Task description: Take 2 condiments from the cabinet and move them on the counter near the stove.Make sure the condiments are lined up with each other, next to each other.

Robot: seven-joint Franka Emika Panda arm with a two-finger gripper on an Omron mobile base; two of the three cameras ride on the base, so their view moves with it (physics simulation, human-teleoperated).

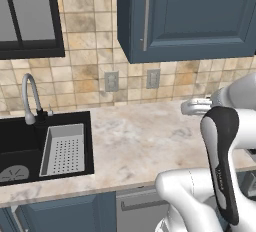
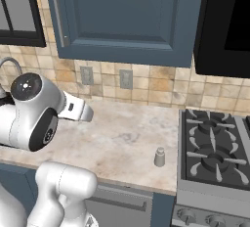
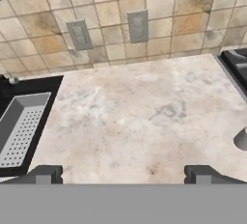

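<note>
A short pale grey-white shaker point(image 2: 159, 157), one of the condiments, stands upright on the beige marbled counter point(image 2: 122, 138) just left of the black gas stove point(image 2: 215, 157). In the hand view its edge point(image 3: 241, 140) peeks in at the right, below the stove's corner point(image 3: 236, 61). My gripper point(image 3: 124, 175) is open and holds nothing, its two dark fingertips point(image 3: 46, 175) far apart. It hovers above the counter point(image 3: 135, 117), facing the tiled wall, well left of the shaker. My hand point(image 2: 73, 109) hangs over the counter's left part.
A closed blue wall cupboard with a long steel handle point(image 1: 145, 16) hangs above the counter point(image 1: 150, 141). The black sink point(image 1: 25, 148) with a grey perforated basket point(image 1: 62, 148) and curved tap point(image 1: 30, 96) lies left. Two wall outlets point(image 3: 137, 25) sit behind.
</note>
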